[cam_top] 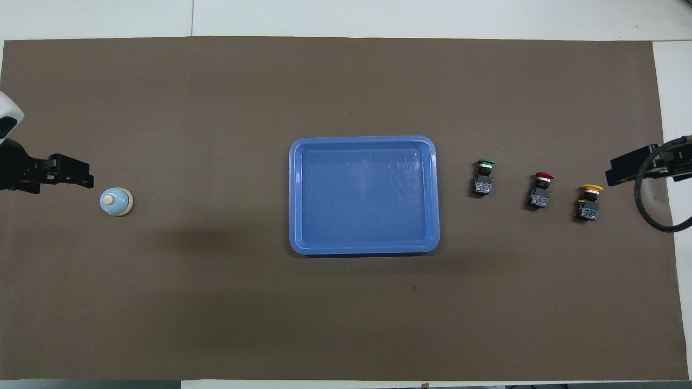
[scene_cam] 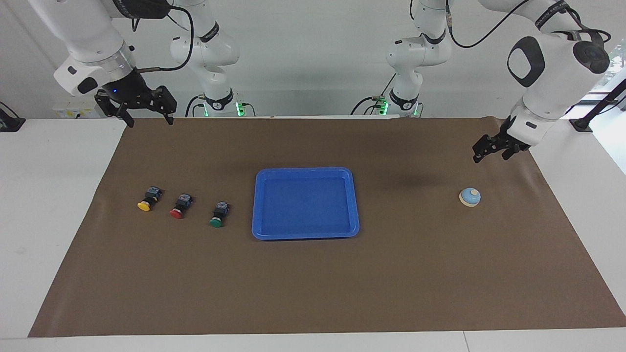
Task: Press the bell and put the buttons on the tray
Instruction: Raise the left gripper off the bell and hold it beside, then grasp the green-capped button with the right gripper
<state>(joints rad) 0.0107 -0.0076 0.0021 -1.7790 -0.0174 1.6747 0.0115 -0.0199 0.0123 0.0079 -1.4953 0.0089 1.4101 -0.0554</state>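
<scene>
The light-blue bell [scene_cam: 470,197] stands alone on the brown mat toward the left arm's end; it also shows in the overhead view [cam_top: 116,201]. My left gripper [scene_cam: 489,157] [cam_top: 86,180] is open and empty, raised in the air clear of the bell. The blue tray [scene_cam: 305,171] lies empty mid-table [cam_top: 362,139]. The yellow button [scene_cam: 145,203], red button [scene_cam: 178,209] and green button [scene_cam: 217,217] lie in a row beside the tray toward the right arm's end. My right gripper [scene_cam: 149,121] waits open, high over the mat's edge beside the yellow button.
A brown mat [scene_cam: 313,293] covers most of the white table. A black cable [cam_top: 654,216] loops from the right arm over the mat's edge beside the yellow button [cam_top: 589,201].
</scene>
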